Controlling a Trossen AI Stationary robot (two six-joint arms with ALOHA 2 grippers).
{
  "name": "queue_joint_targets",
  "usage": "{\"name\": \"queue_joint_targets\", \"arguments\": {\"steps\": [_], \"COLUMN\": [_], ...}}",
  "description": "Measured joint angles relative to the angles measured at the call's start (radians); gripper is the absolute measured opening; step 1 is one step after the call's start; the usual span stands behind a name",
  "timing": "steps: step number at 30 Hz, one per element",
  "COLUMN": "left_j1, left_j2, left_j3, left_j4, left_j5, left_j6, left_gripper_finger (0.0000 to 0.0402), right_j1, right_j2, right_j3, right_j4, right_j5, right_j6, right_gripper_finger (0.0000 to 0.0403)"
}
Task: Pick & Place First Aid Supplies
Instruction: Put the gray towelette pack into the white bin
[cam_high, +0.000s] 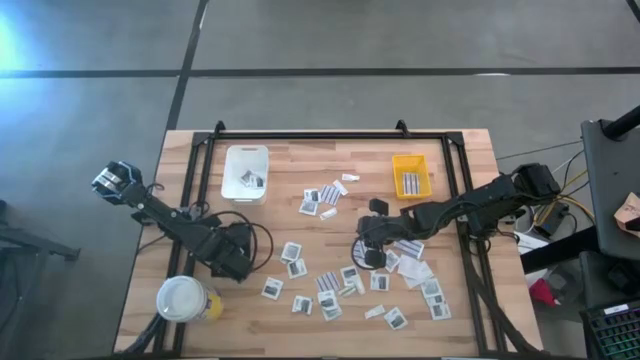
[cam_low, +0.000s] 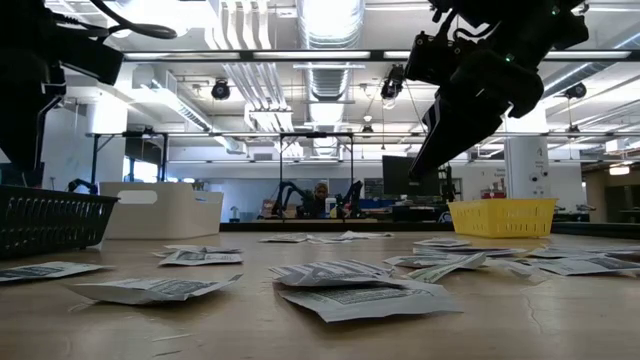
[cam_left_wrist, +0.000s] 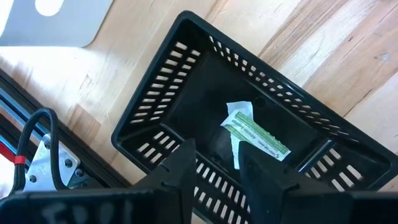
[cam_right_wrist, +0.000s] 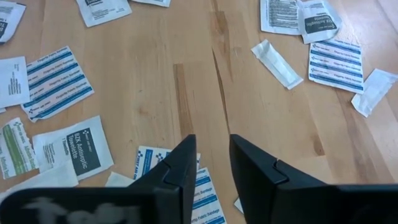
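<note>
Your left gripper (cam_left_wrist: 214, 163) points downward with its fingers parted and nothing between them. Your right gripper (cam_right_wrist: 211, 155) also hangs fingers-down, slightly parted and empty, its arm stretched inward.

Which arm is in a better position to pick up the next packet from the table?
The right. The right gripper is open, hovering over the loose packets, with a blue-striped packet under its fingers. The left gripper is open over the black basket, which holds a green-striped packet, away from the pile.

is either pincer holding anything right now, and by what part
Nothing is held. The left pincer is open over the black basket; the right pincer is open above the scattered packets.
</note>
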Motion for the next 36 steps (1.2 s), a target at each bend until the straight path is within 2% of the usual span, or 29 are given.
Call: {"name": "queue_joint_targets", "arguments": {"steps": [11, 20, 26, 36], "left_j1": [0.003, 0.004, 0.010, 0.061], "left_j2": [-0.012, -0.013, -0.013, 0.004], "left_j3": [0.043, 0.159, 0.177, 0.136], "left_j4": [-0.002, 0.027, 0.165, 0.490], "left_j5": [-0.012, -0.252, -0.394, -0.408], "left_j6": [0.058, 0.188, 0.340, 0.586], "left_gripper_finger": [0.0115, 0.0115, 0.0114, 0.0115], "right_j1": [0.000, 0.000, 0.000, 0.000], "right_j2": [-0.004, -0.012, -0.013, -0.013], "right_j3": [0.000, 0.013, 0.015, 0.015], "right_j4": [-0.028, -0.100, -0.141, -0.139], "right_j5": [-0.003, -0.007, -0.010, -0.010], "right_j6": [-0.002, 0.016, 0.019, 0.026], "right_gripper_finger": [0.0096, 0.0072, 0.0061, 0.0052]}}
